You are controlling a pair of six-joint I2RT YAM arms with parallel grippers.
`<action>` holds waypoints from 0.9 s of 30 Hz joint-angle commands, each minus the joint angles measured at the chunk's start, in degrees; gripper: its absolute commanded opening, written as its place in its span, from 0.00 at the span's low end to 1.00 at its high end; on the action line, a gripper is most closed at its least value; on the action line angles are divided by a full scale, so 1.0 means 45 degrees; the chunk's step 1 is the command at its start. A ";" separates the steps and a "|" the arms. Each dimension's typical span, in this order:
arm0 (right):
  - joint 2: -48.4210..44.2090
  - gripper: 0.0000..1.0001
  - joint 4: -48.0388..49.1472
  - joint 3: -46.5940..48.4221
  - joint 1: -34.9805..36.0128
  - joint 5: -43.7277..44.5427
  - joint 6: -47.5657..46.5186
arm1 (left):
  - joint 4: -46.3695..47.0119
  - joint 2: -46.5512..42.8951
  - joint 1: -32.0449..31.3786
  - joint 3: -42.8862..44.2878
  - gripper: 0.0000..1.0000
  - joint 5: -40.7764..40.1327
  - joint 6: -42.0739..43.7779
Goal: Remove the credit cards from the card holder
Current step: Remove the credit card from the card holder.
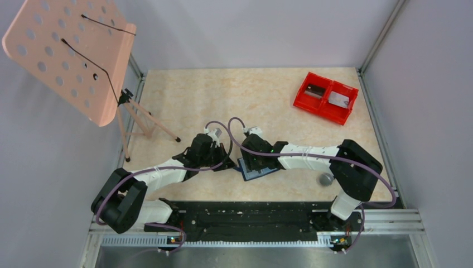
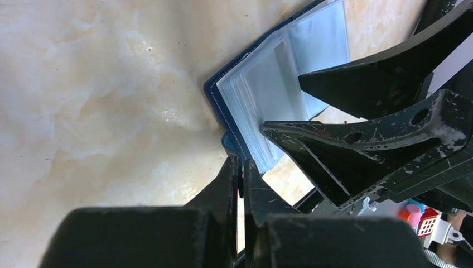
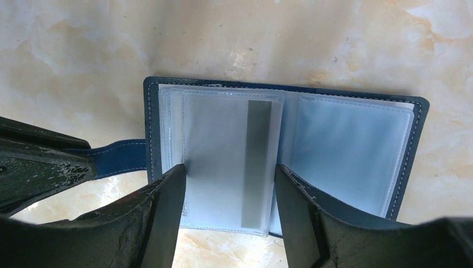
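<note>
Small grey ball (image 1: pixel 325 179) sits by the right arm's base. Mid-table, navy-blue bifold card holder (image 3: pixel 351 145) lies open on beige marbled tabletop (image 3: pixel 83 44). Left gripper (image 2: pixel 241 162) pinched tight on its navy strap (image 3: pixel 120 156). Right gripper (image 3: pixel 231 170) half wide, fingers flanking pale grey striped card (image 3: pixel 217 151) in clear sleeve; cannot tell if it's gripping. Far right, red two-compartment bin (image 1: pixel 326 97) holds flat cards (image 1: pixel 341 99), one per side.

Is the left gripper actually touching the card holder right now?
Touching. In the right wrist view, the navy strap of the card holder runs straight into the shut fingertips of the left gripper. The left wrist view shows the same pinch.
</note>
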 commanded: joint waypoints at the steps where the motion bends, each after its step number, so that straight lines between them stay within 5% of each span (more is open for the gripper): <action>1: -0.0351 0.59 -0.0528 0.0515 0.0145 0.0980 -0.0114 | 0.0576 -0.0250 -0.0034 -0.0090 0.00 -0.0076 0.0037; 22: -0.1032 0.60 -0.1615 0.0714 0.0158 0.2290 -0.0038 | 0.0686 -0.0250 -0.0037 -0.0239 0.00 -0.0116 -0.0047; 27: -0.1249 0.60 -0.1014 0.0590 0.0150 0.1045 -0.0181 | 0.0759 -0.0272 -0.0040 -0.0268 0.00 -0.0072 -0.0063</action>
